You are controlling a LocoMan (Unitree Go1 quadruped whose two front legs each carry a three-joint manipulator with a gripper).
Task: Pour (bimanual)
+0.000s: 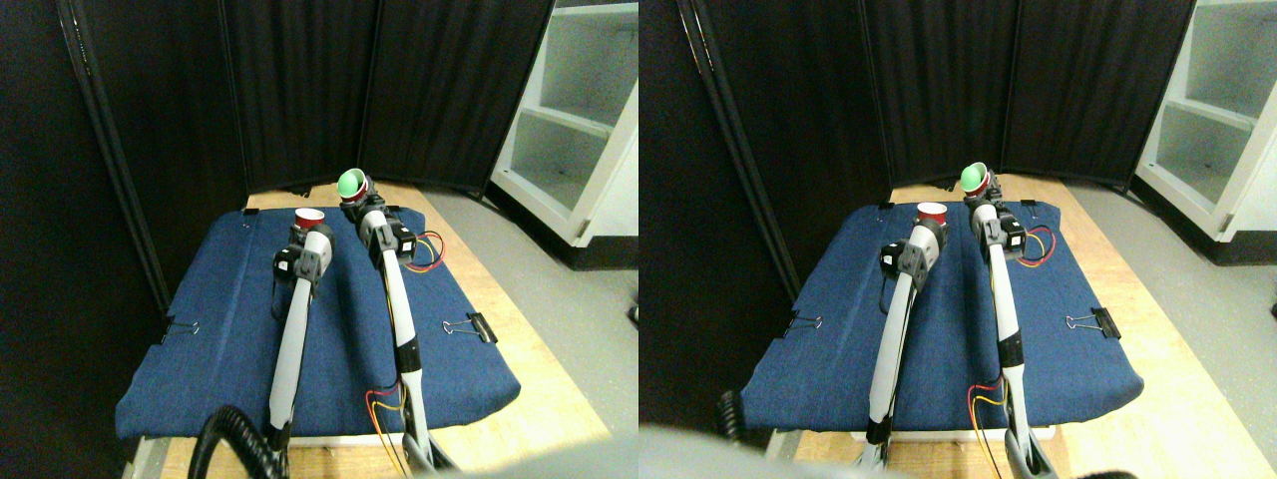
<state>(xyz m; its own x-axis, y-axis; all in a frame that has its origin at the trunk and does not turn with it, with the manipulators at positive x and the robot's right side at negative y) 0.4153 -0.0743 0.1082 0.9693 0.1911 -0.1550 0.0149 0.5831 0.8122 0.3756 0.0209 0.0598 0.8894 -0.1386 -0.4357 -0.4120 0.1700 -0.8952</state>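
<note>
**Pouring under way: 2 cups lifted, 1 tipped**

Starting nearest to us, we see the blue cloth (329, 349) spread over a wooden board (539, 409), pinned by a binder clip (469, 327) on its right edge. We take this cloth as our landmark. Both pale manipulators rise from its near edge and reach toward its far end.

Over the far half of the cloth, left of its middle, the left gripper (305, 239) grasps a red cup (310, 218). That cup stands upright with its white mouth facing up, so we judge it to be the receiver.

A little farther on, over the cloth's far edge, the right gripper (359, 205) is clenched around a second cup (352, 184) with a red outside and a green inside. This cup is tilted strongly, its mouth turned toward us and toward the upright cup. It sits just beside and above the receiver, not touching it.

We judge picking up and bringing together as done, and tipping as in hand. We cannot tell whether anything is flowing or has landed; contents are too small to see. Left to do: finish the pour, right the tilted cup, set both down.
</note>
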